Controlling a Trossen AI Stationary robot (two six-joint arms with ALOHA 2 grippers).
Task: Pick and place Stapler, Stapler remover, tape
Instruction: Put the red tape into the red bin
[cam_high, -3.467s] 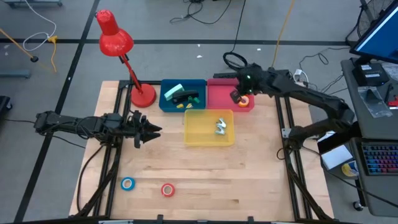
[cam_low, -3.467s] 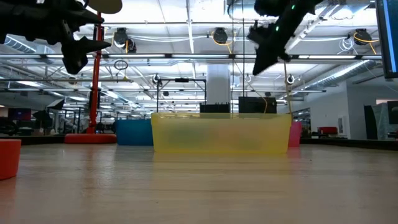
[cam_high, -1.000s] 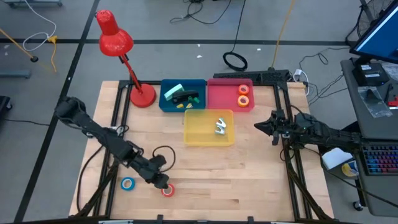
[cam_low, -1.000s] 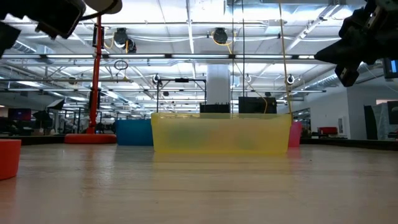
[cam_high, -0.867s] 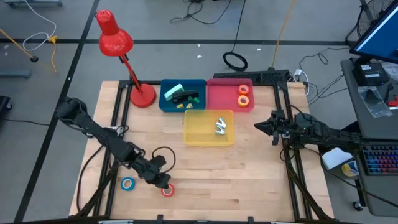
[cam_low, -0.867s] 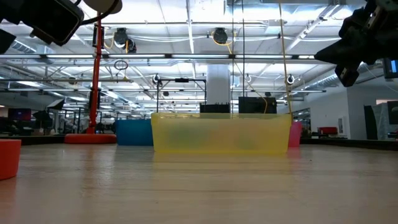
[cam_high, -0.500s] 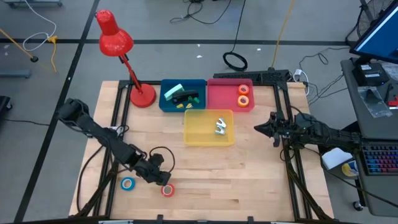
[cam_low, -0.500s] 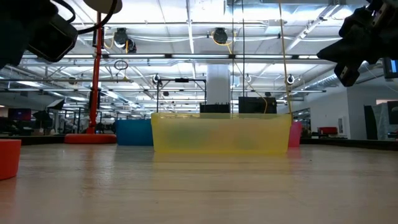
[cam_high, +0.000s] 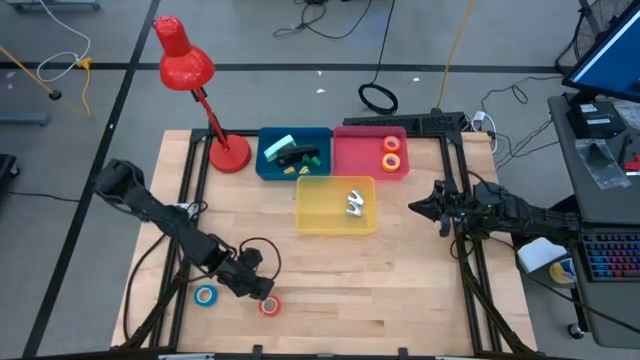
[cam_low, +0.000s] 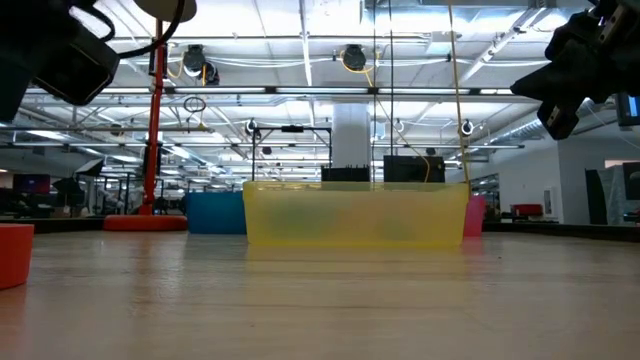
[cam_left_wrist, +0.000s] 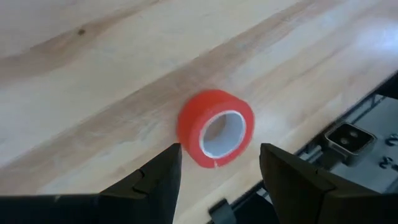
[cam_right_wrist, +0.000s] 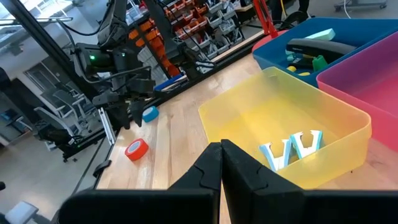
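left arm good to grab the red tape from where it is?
Probably yes. The left gripper hangs just above the red tape with jaws open; the roll lies flat on bare table, nothing between them.

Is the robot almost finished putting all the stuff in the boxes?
Nearly. The orange tape and yellow tape already lie in the pink bin, and the blue bin and yellow bin hold things too. Right now the left gripper hangs with open fingers over the red tape, not holding it. The red tape and blue tape are left on the table. The right gripper waits shut beside the yellow bin.
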